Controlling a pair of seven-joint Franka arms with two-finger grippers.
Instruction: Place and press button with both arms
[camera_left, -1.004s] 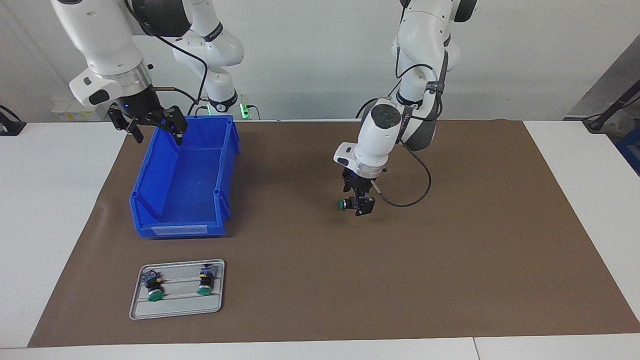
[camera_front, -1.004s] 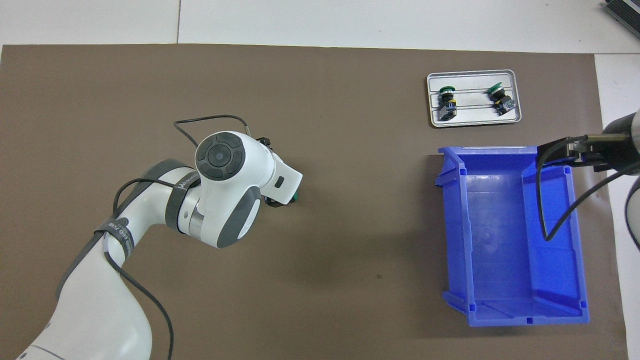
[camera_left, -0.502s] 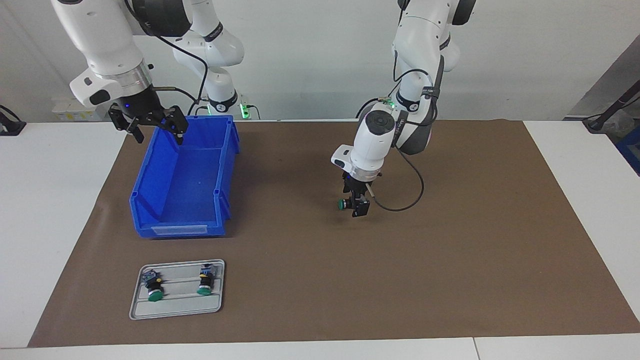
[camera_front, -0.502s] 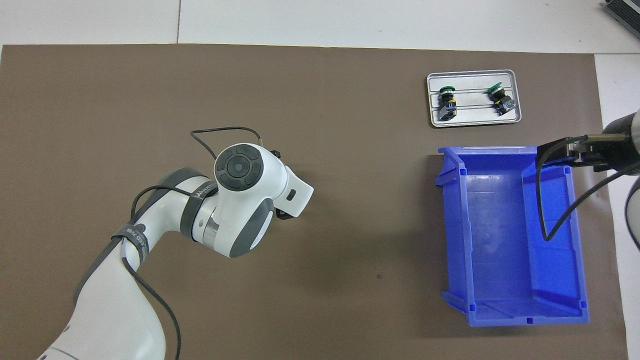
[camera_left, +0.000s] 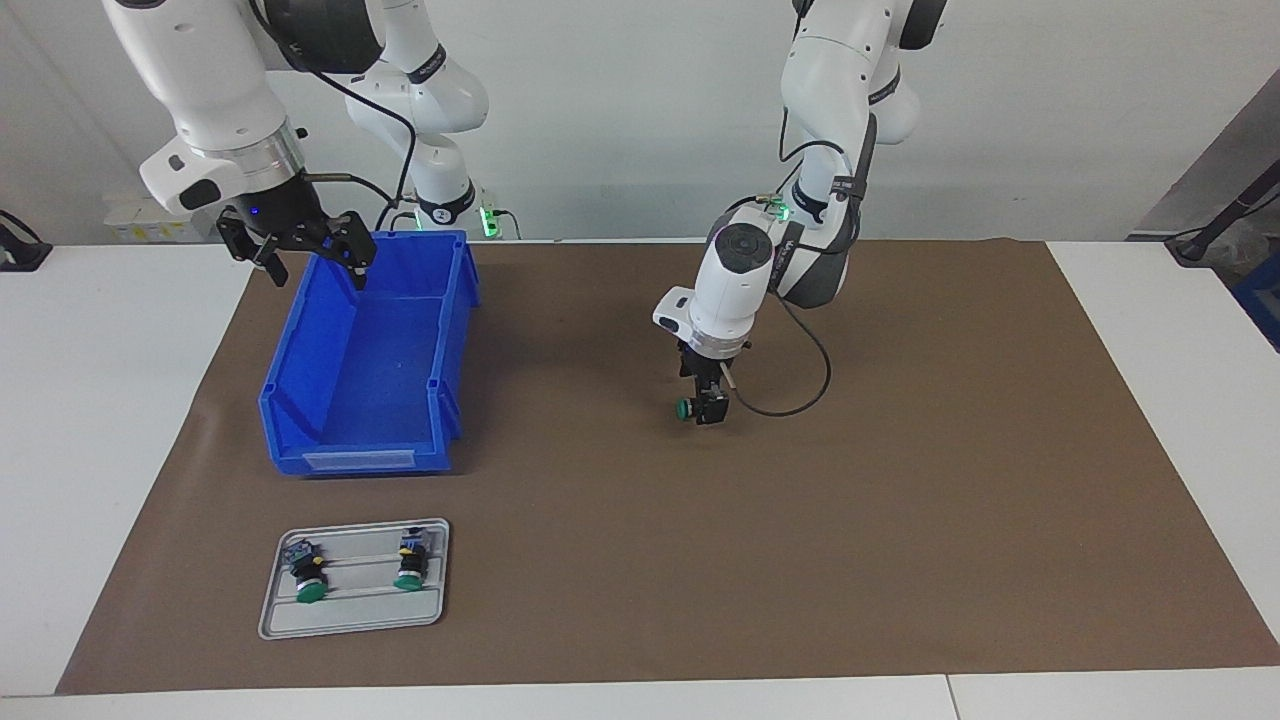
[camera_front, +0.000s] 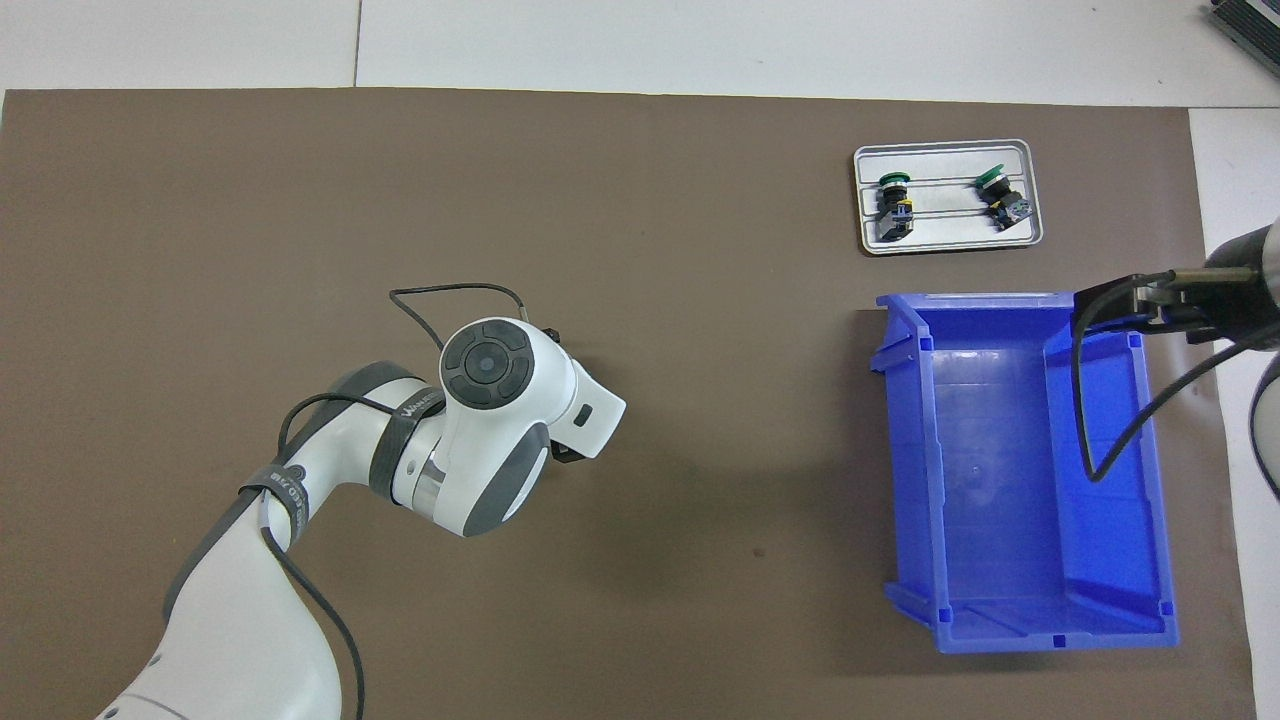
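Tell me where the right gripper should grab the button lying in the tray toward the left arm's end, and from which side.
Grip that button across its dark blocky body, coming straight down from above. It lies on its side in the grey tray, its green cap pointing away from the robots, so the flat body faces should suit the fingers better than the round cap. The right gripper waits open over the blue bin.

Glossy blue plastic bin, matt brown mat, dull grey metal tray, glossy white arms
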